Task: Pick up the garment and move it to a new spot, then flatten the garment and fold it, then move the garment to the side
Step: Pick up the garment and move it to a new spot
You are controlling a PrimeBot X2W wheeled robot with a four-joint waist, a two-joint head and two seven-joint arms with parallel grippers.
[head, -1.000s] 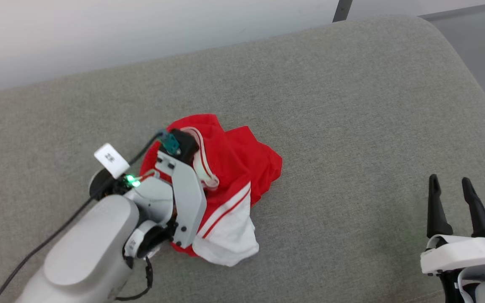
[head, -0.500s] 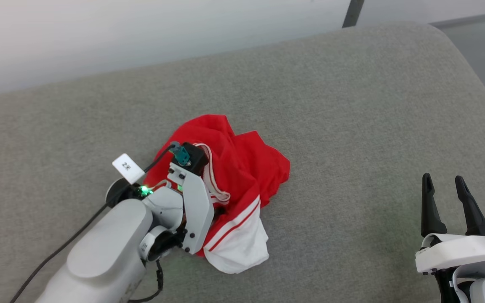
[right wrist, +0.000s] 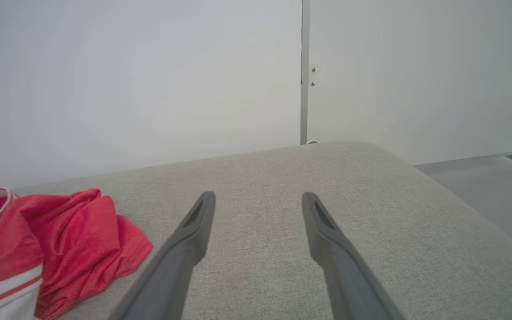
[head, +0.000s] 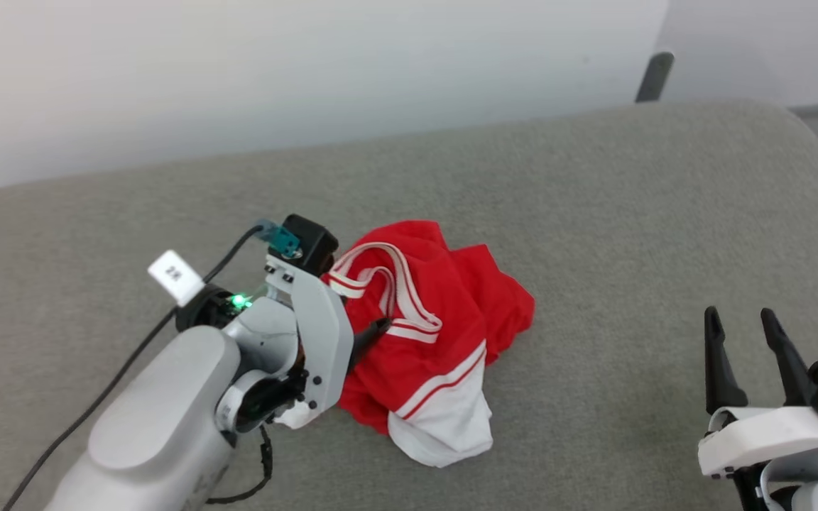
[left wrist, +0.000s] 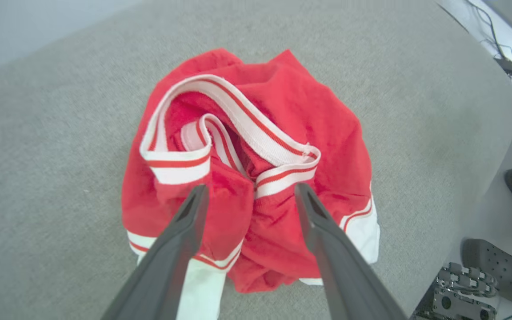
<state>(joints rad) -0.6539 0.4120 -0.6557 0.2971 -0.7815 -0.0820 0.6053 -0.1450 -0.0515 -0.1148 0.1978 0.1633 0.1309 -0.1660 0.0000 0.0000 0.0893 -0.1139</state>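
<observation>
The soft bright-red sports garment with white hem panels and thin white-and-red stripe trim lies crumpled in a heap near the middle of the wide grey woven-fabric cushion. Its striped band loops open on top and a white panel spills toward my near edge. My left gripper hangs right over the heap with its two long dark fingers spread wide. The tips sit above a red fold just below the striped band, and no cloth is pinched between them. I cannot tell whether the tips touch the fabric. My right gripper is well off to the right above bare cushion, fingers equally apart and holding nothing. A plain white wall stands behind the cushion.
</observation>
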